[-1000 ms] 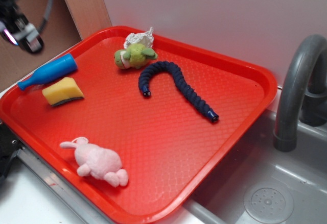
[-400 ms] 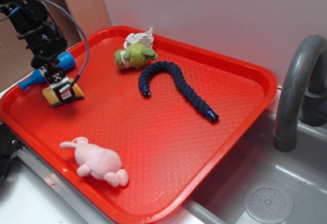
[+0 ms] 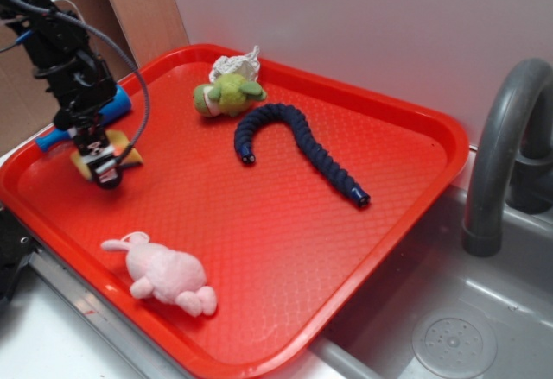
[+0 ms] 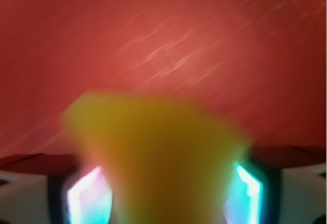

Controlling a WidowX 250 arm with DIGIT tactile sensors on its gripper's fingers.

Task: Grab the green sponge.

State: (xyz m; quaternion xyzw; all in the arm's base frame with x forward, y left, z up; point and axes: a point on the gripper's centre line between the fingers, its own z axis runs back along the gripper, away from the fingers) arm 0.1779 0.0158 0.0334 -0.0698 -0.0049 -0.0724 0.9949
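Wrist view: black gripper [image 3: 105, 170] sitting open around yellow foam wedge sponge [image 4: 158, 157] (blurred), near red plastic tray's [image 3: 285, 249] left edge.

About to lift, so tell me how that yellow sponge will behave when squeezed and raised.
The sponge looks like soft yellow foam, so it will probably compress between the gripper fingers rather than resist. It seems light for its size. Its wedge shape, filling the gap between the fingers in the wrist view, may let it tilt or slip when raised.
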